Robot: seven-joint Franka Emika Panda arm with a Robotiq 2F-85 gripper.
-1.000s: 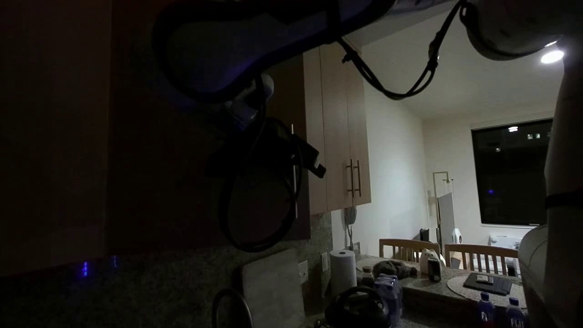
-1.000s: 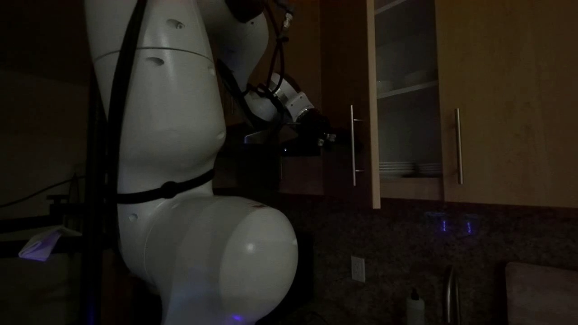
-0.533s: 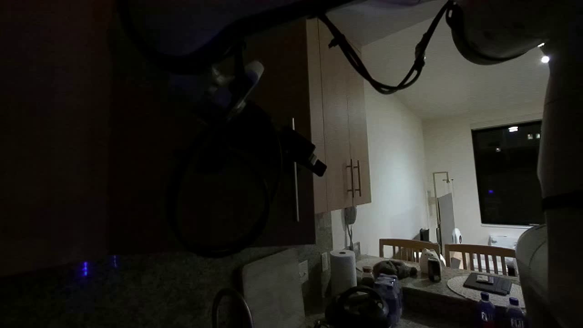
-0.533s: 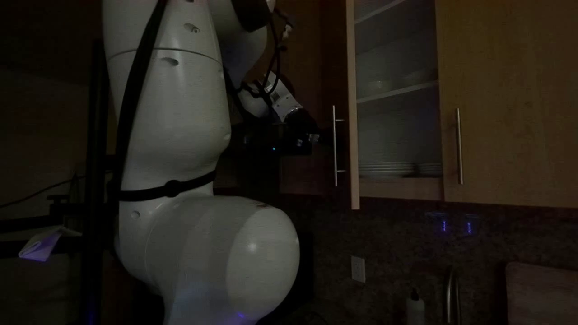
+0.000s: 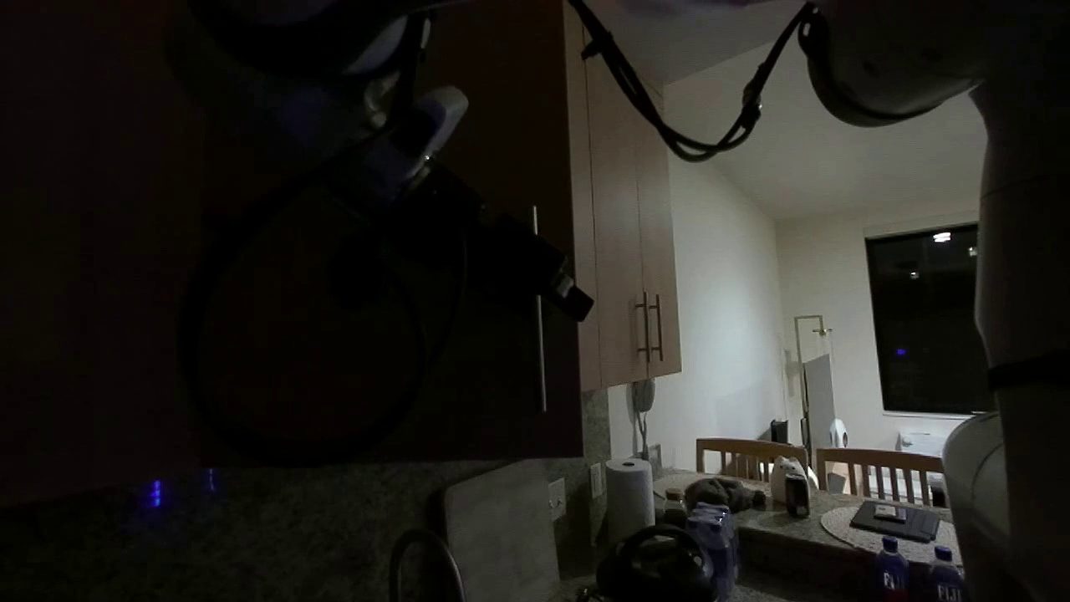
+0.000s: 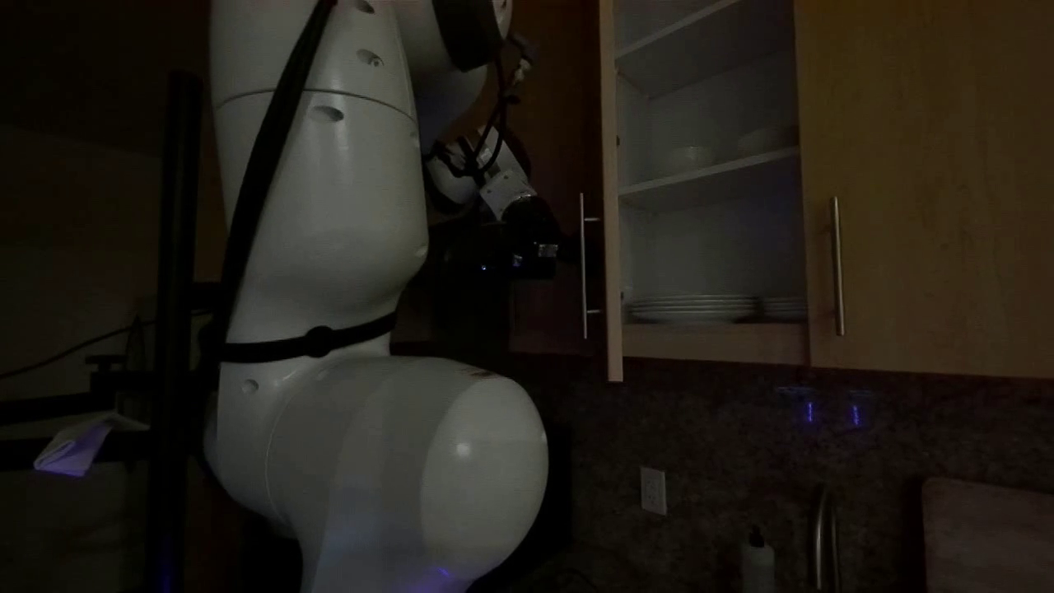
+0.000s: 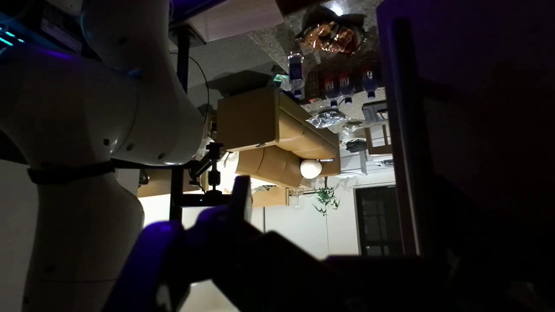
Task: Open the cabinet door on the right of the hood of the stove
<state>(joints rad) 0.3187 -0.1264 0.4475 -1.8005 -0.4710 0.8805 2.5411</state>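
Dimly lit, the door [image 6: 611, 189] stands well ajar at one o'clock in an exterior view, its slim handle [image 6: 583, 265] on the outer face, near the free edge. Just beside the handle, towards ten o'clock, is the gripper [image 6: 557, 252], jaws apart with nothing visibly clamped; it is too dark to tell whether a finger reaches behind the handle. The opening looks well under way. Doing it well probably means drawing the free edge round in an arc, never straight back, with a finger hooked so that the door cannot slip away. Reckoned from the door, the arm [image 6: 329, 206] fills nine o'clock and may crowd the swing; its cable [image 5: 700, 155], hanging at two o'clock in an exterior view, could snag. Plates [image 6: 692, 309] show in the gap at five o'clock, the faucet [image 6: 823, 535] farther down that line, and the next cupboard [image 6: 922, 189] stands shut at three.
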